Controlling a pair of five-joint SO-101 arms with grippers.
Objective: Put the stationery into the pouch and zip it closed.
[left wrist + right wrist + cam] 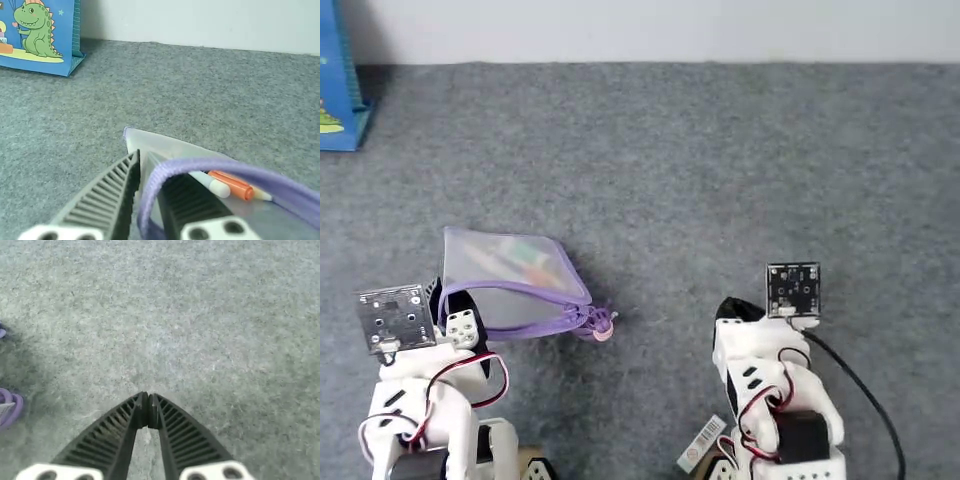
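Observation:
The translucent pouch with a purple zip edge lies on the grey carpet at the left, its zip pull pointing right. Stationery shows inside it, among it an orange marker and a white pen. My left gripper is at the pouch's left end, shut on the purple zip edge, which runs between its fingers. My right gripper hangs shut over bare carpet to the right of the pouch, holding nothing. A purple bit of the pouch's zip end lies off to its side.
A blue box with a dinosaur picture stands at the far left by the white wall. A barcode tag hangs on the right arm's base. Open carpet stretches between and beyond the arms.

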